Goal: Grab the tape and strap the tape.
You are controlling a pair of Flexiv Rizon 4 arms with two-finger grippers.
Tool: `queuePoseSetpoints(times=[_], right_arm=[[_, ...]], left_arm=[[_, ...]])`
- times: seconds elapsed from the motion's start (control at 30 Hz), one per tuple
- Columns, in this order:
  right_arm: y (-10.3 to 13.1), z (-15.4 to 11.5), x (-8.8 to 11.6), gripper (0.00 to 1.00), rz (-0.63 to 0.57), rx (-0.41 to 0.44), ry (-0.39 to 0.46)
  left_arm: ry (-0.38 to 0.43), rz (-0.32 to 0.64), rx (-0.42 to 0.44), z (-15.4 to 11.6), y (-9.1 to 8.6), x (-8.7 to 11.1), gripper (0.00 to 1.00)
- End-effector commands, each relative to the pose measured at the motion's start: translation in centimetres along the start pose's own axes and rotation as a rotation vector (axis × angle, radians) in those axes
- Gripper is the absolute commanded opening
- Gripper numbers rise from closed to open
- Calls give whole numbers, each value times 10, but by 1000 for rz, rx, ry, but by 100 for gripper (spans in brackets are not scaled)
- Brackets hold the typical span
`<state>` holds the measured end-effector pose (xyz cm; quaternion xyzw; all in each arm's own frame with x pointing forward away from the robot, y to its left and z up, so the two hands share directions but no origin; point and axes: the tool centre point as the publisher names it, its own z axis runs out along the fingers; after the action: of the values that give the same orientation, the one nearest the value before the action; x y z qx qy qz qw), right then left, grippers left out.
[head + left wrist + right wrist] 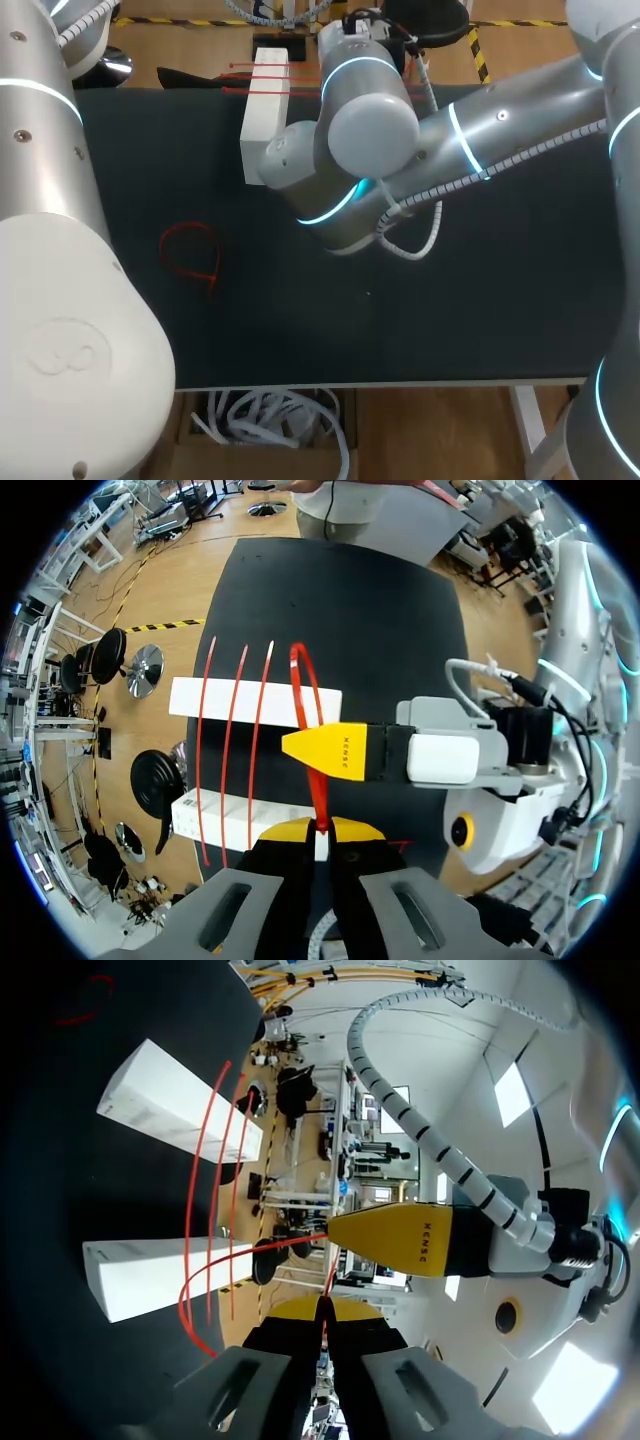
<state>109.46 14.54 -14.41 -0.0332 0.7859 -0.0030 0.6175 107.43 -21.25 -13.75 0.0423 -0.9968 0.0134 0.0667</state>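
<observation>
A red tape strap (pixel 308 705) is held in a loop in the air above two long white blocks, the far block (pixel 255 702) and the near block (pixel 235 818). My left gripper (pixel 320 829) is shut on the strap's lower end. Just ahead of it, my right gripper's yellow fingertip (pixel 330 752) sits against the same strap. In the right wrist view my right gripper (pixel 322 1306) is shut on the strap (pixel 215 1270), with the left gripper's yellow fingertip (pixel 400 1240) close ahead. Three more red straps (pixel 232 740) lie across both blocks. In the head view my right arm (pixel 370 150) hides both grippers.
A loose red strap loop (pixel 190 255) lies on the black table (pixel 400 330) at the left. One white block (pixel 265 120) shows at the table's back, beside my right arm. The table's front and right parts are bare black mat.
</observation>
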Motion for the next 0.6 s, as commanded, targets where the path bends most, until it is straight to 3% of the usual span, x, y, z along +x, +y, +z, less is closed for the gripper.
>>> queuePoseSetpoints(times=[0.03, 0.6], right_arm=[[2, -3, -1, 0, -3, -4, 8], [11, -6, 2, 0, 0, -34, 15]], left_arm=[[4, -1, -6, -2, -2, -1, 0], [4, -1, -6, -2, -2, -1, 0]])
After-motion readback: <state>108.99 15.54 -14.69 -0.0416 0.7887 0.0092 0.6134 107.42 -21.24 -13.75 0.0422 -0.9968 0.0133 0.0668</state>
